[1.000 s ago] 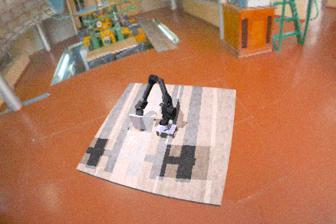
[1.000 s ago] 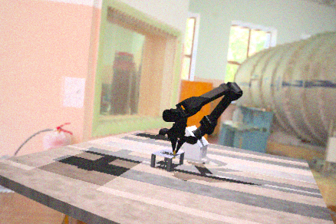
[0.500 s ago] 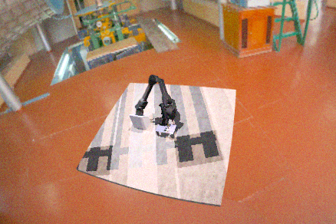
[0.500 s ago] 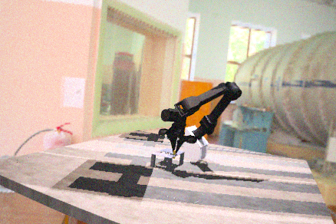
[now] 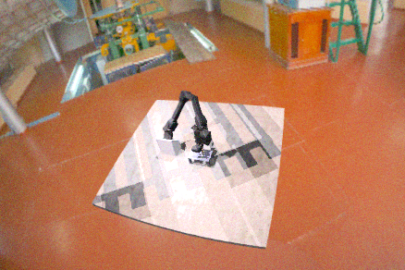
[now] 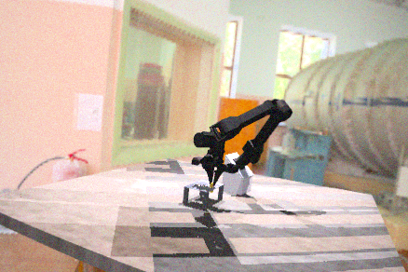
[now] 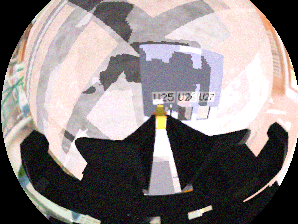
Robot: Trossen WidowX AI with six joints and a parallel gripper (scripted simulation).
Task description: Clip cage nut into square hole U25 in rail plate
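The wrist view resolved the lettering on the rail plate [image 5: 192,157] [image 6: 195,185] [image 7: 215,75]: a label reading "U25" [image 7: 163,97], a middle one with "U2" legible and its last character unclear, and a label reading "U27" [image 7: 206,97]. These markings were too small to read in the top and exterior views. The gripper [image 5: 200,151] [image 6: 212,183] [image 7: 160,117] was clamped on the yellow cage nut [image 6: 211,187] [image 7: 161,122], which lay between the fingertips just beside the "U25" label; whether its wings had entered the hole could not be determined. The exterior view showed the plate raised on dark legs above the table [image 5: 227,217] [image 6: 89,216] [image 7: 62,37], and a red-topped extinguisher [image 6: 67,169] by the wall, while only the top view included a green ladder [image 5: 337,34]. No brand name was legible in any view.
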